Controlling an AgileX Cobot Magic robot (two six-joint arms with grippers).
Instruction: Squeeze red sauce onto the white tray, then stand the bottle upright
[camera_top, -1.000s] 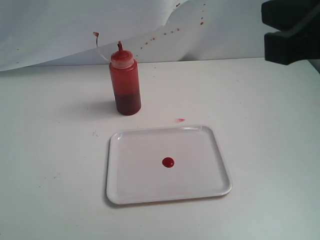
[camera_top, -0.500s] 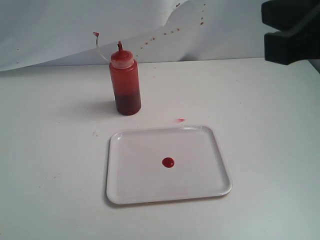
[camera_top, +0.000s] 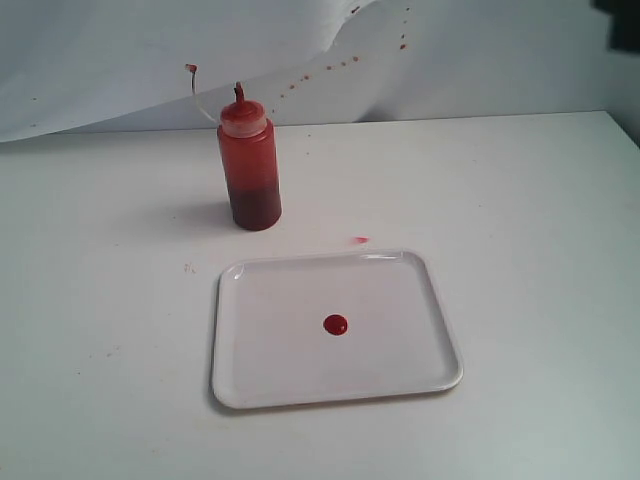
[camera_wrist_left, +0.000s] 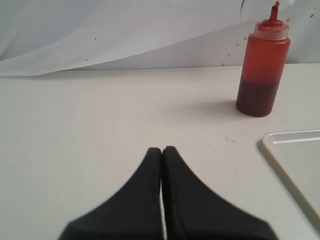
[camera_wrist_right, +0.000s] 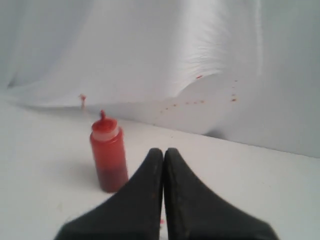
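Note:
The bottle (camera_top: 250, 165) stands upright on the table behind the white tray (camera_top: 420, 272), its red-tipped nozzle pointing up. A small round blob of red sauce (camera_top: 336, 324) lies near the tray's middle. In the left wrist view the bottle (camera_wrist_left: 262, 65) is far from my left gripper (camera_wrist_left: 162, 150), which is shut and empty; a tray corner (camera_wrist_left: 295, 155) shows. My right gripper (camera_wrist_right: 163, 151) is shut and empty, well back from the bottle (camera_wrist_right: 108, 155). In the exterior view only a dark bit of the right arm (camera_top: 625, 25) shows at the top right corner.
A tiny pinkish-red smear (camera_top: 360, 240) lies on the table just behind the tray. Red specks (camera_top: 340, 63) dot the white backdrop sheet behind the bottle. A thin curled strand with a red tip (camera_top: 192, 70) rises beside the bottle's cap.
The right gripper has pulled back out of the exterior view's top right, leaving only a dark sliver. The bottle, tray and sauce have not moved.

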